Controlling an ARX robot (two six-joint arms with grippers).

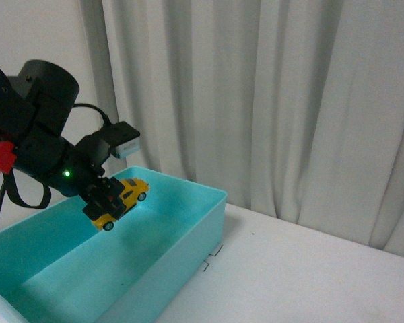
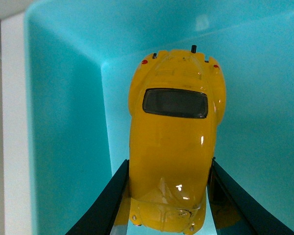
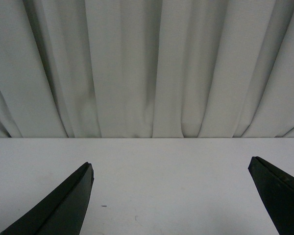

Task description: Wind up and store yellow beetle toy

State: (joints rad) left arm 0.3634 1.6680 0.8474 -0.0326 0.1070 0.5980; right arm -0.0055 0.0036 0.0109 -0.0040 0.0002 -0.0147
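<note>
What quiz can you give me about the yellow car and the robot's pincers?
1. True or false: the left pincer grips the yellow beetle toy.
2. The toy hangs over: A) a teal bin; B) a red plate; C) a wooden shelf.
3. Fill in: the right pincer is ____, with nothing between its fingers.
Key: 1 true; 2 A; 3 open.

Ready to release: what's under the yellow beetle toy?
Only bare floor of the turquoise bin shows below the yellow beetle toy, which hangs in the left claw, clear of the floor. The patch straight beneath is hidden by the car body in the wrist view.
</note>
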